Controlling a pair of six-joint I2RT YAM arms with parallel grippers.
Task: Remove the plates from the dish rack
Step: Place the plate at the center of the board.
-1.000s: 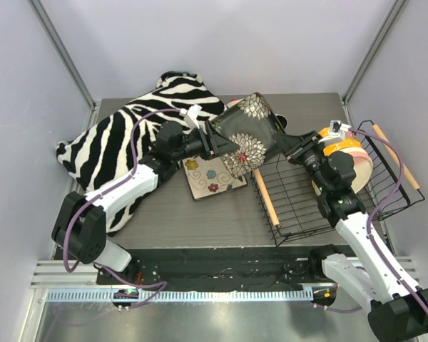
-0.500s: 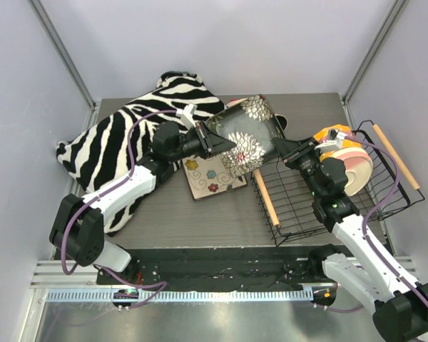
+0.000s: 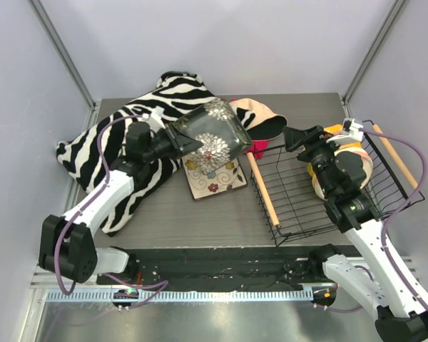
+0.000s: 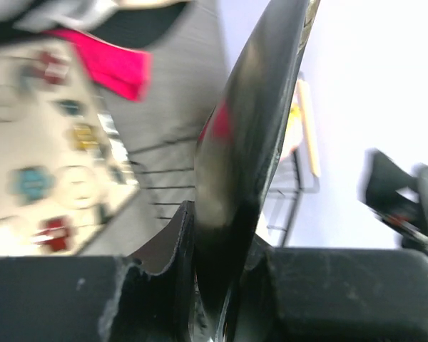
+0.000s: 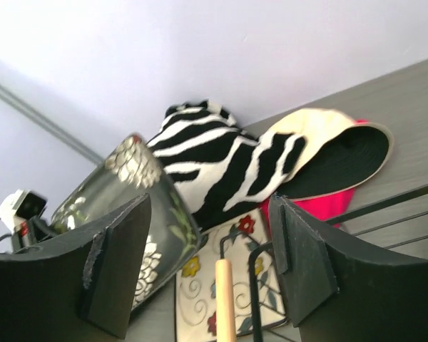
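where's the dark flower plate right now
In the top view the dark plate is clamped in the left gripper, over the cream plate's far edge, between the zebra cushion and the rack.

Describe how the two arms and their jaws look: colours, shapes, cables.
The left arm and right arm match: white shell links between chunky black joints, on black bases. A purple cable runs loosely along each. The jaws are matte black, broad flat slabs with slightly scuffed edges.
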